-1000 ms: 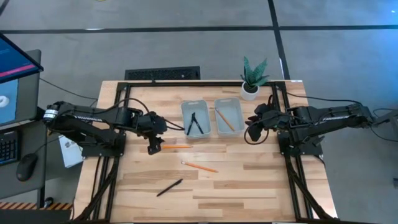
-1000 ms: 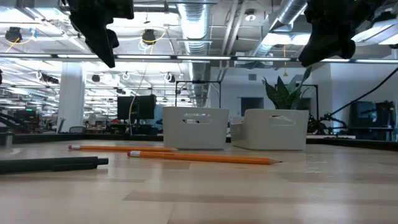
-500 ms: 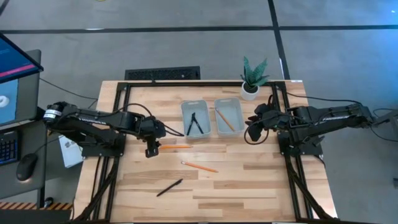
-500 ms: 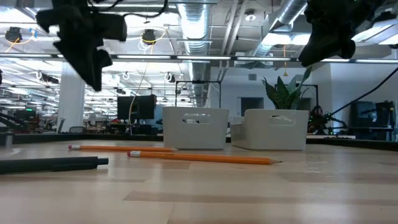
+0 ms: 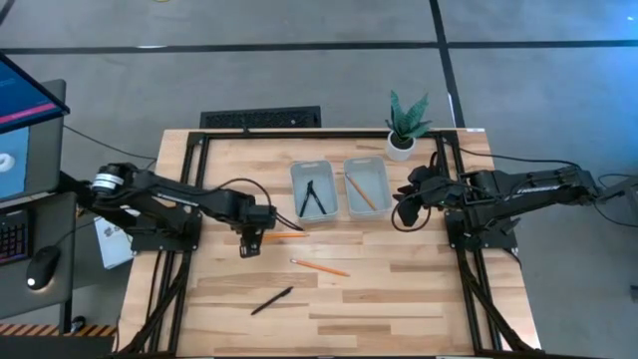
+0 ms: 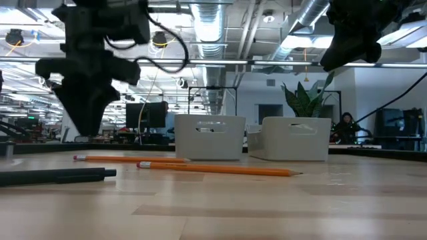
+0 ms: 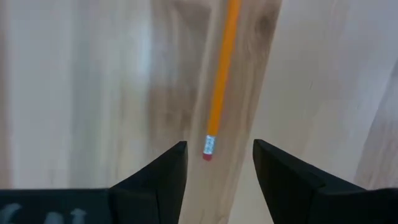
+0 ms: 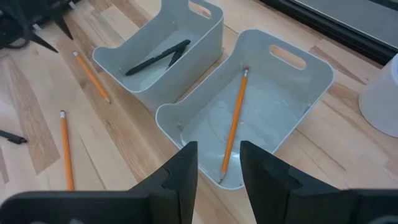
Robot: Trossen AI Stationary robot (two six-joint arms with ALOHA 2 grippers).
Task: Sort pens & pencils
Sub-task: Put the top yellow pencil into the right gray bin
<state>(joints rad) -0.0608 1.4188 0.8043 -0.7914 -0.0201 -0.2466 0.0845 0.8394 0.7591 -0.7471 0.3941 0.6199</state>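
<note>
Hovering: left gripper [image 7: 216, 163] part-open over the eraser end of one pencil [image 5: 282, 235] on the table [image 5: 399, 299] | near: pen [image 5: 271, 300], second pencil [image 5: 320, 267] loose | far: trays [image 5: 367, 187], right gripper [image 8: 217, 171] waiting part-open, empty | risk: off-centre closing could roll the pencil away

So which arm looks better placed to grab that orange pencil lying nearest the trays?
The left. Its open hand hangs right over the thin orange wooden pencil, eraser end between the fingers. The right hand waits beyond the pale plastic trays.
</note>
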